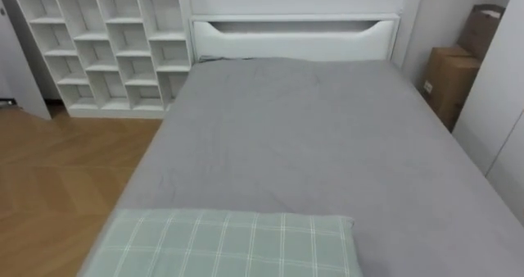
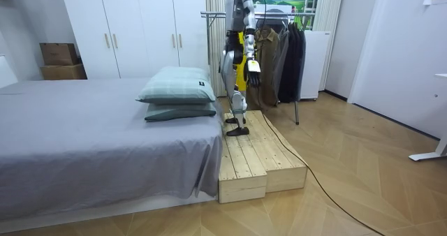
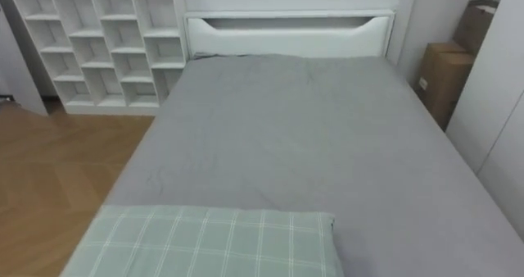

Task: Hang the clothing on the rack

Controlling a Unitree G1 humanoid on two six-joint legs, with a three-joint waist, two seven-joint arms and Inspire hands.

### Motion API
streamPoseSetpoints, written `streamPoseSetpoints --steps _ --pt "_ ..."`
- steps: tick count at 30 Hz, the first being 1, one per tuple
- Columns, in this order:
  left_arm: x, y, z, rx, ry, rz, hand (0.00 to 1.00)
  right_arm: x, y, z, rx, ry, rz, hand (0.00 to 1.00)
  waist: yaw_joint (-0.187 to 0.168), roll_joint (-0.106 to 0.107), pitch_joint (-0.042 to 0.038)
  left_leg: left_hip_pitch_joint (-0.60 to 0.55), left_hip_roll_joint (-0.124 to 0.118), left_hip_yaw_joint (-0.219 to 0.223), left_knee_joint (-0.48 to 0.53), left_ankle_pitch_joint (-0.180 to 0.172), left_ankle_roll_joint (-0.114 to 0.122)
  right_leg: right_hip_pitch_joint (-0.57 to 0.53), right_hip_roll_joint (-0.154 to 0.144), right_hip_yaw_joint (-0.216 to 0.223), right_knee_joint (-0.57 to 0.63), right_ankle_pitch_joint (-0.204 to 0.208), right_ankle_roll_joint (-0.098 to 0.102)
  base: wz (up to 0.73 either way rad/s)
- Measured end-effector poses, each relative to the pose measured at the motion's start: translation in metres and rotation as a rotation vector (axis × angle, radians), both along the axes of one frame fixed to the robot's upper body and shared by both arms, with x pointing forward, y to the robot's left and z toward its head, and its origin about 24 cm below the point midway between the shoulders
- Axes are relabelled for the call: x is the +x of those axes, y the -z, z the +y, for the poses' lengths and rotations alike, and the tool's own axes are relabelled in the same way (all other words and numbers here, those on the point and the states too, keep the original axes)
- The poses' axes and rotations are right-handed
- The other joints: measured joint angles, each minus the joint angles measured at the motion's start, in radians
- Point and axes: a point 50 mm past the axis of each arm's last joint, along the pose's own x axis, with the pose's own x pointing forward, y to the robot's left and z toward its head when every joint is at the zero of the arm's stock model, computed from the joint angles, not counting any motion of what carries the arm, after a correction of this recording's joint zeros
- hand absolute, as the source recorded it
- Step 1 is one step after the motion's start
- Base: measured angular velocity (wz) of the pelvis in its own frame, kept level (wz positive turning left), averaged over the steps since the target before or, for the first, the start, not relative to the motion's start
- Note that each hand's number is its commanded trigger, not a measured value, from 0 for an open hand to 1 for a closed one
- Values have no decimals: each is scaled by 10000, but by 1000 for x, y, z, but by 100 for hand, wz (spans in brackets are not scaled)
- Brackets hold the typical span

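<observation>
grey bed (image 1: pixel 327 138), checked pillow (image 1: pixel 229 244), white shelving (image 1: pixel 106 43)

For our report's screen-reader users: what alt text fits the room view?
A humanoid robot stands on a low wooden platform between a grey bed with two stacked pillows and a clothes rack hung with dark garments. White wardrobes line the wall behind.

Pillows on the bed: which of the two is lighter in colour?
The upper pillow, pale green and lying on top; the lower pillow under it is a darker grey-green.
</observation>
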Motion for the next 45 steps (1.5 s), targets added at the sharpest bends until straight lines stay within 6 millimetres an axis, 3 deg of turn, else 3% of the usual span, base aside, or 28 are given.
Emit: streamPoseSetpoints --steps 5,11,16,24,27,37,45 --pt "-3 5 -9 -1324 1174 819 0 11 1 4 611 -211 -201 0 84 -1 -3 -4 -1 73 12 2 2 25 -12 -28 -6 0 1 2" --pt "17 11 -20 -2451 3223 1361 0 21 4 13 1304 -1011 -191 0 73 -69 3 -10 14 430 28 19 17 52 -80 -74 -8 -38 57 1" --pt "42 13 -24 -2844 4269 1294 0 25 5 18 1701 -1638 -103 0 -3 -275 105 -5 0 498 26 17 22 41 -85 45 -22 -45 68 -5" --pt "67 14 -27 -3069 5543 1359 0 17 6 21 1795 -2225 633 0 -423 -304 127 2 16 592 31 -1 38 -18 -80 166 -19 -45 68 -4" --pt "74 14 -27 -3030 5954 1508 0 7 7 24 1982 -2426 1153 0 -430 -301 124 55 23 632 16 -1 40 -20 -80 232 11 -44 68 -5" --pt "67 15 -30 -3307 6118 2218 0 -10 8 30 2445 -3008 2427 0 -470 -331 88 210 38 805 -68 -33 83 -148 -92 487 169 -46 71 -7" --pt "60 16 -31 -3578 6148 2571 0 -10 8 35 2666 -3345 2832 0 -453 -355 54 277 37 854 -77 -44 105 -110 -118 542 326 -51 80 -2"
